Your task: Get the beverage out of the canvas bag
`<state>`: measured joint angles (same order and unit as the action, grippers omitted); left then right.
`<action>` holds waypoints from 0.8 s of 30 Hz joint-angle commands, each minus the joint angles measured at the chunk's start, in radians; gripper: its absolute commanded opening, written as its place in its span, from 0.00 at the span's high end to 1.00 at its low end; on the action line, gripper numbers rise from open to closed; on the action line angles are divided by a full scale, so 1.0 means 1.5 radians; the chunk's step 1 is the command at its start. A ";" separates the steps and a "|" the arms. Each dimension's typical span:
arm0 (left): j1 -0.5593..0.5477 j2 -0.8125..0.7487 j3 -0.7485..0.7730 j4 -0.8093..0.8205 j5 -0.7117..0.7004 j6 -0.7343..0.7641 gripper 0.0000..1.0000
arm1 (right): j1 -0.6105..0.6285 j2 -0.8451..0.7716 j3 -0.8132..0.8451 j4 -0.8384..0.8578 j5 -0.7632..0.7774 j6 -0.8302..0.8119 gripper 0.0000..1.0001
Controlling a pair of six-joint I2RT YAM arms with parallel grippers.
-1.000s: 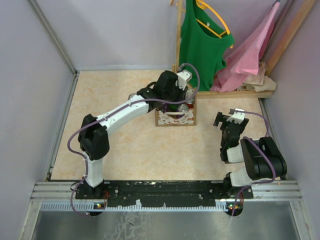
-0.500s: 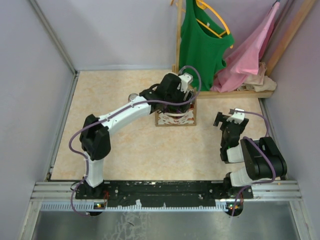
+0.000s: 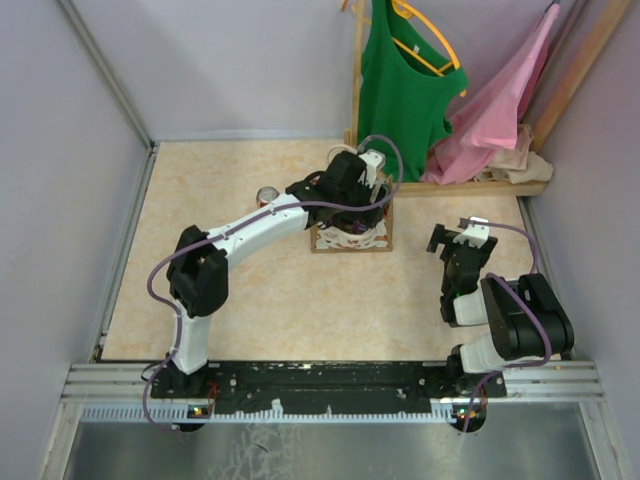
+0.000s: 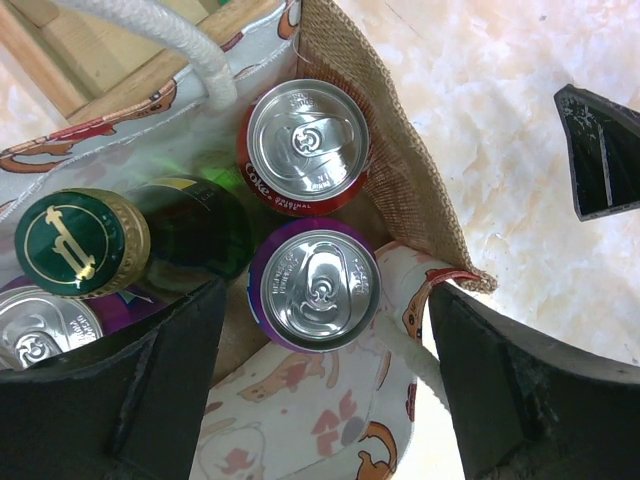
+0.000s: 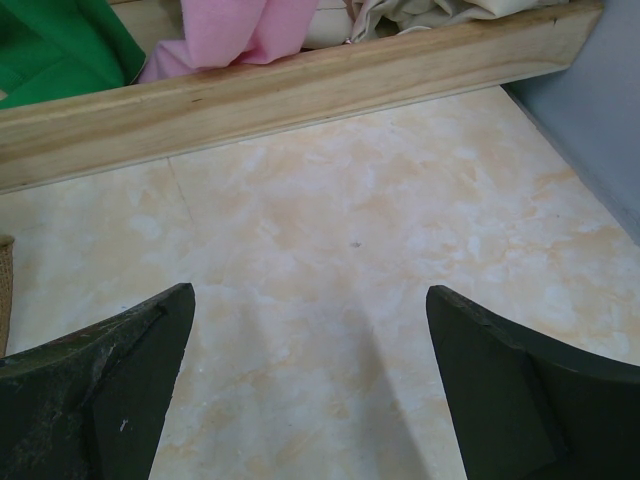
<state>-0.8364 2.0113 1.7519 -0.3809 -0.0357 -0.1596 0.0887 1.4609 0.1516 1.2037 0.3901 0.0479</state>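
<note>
The canvas bag (image 3: 350, 240) stands mid-table with its red-and-white pattern facing the arms. My left gripper (image 3: 357, 212) hangs right over its mouth. In the left wrist view the bag (image 4: 404, 176) holds several beverages: a red can (image 4: 305, 145), a purple can (image 4: 315, 290), a green bottle (image 4: 80, 242) with a gold-rimmed cap, and another can (image 4: 35, 328) at the lower left. The left gripper (image 4: 325, 400) is open and holds nothing, its black fingers (image 4: 140, 395) standing wide on either side of the purple can and the bag's near wall. My right gripper (image 5: 310, 380) is open over bare table.
A red can (image 3: 267, 196) stands on the table left of the bag, beside the left forearm. Behind the bag, a wooden rack (image 3: 480, 187) carries a green top (image 3: 400, 80) and a pink cloth (image 3: 500, 110). Grey walls close in both sides. The right gripper (image 3: 455, 240) rests right of the bag.
The left gripper has gone from shut to open. Its wrist has dropped slightly over the bag and the forearm has shifted, uncovering the red can on the table. The right arm has not moved.
</note>
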 commanded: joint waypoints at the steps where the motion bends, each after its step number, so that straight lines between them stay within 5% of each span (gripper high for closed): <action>1: -0.004 -0.001 -0.014 0.044 -0.019 -0.038 0.12 | -0.003 -0.006 0.013 0.031 0.001 -0.001 0.01; 10: -0.004 -0.077 -0.075 0.111 -0.020 -0.071 0.14 | -0.003 -0.006 0.013 0.030 0.001 -0.001 0.01; 24: -0.003 -0.055 -0.051 0.108 -0.087 -0.114 0.18 | -0.003 -0.007 0.013 0.030 0.001 -0.002 0.01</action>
<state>-0.8360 1.9110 1.6234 -0.2115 -0.1005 -0.3187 0.0887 1.4609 0.1516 1.2037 0.3901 0.0479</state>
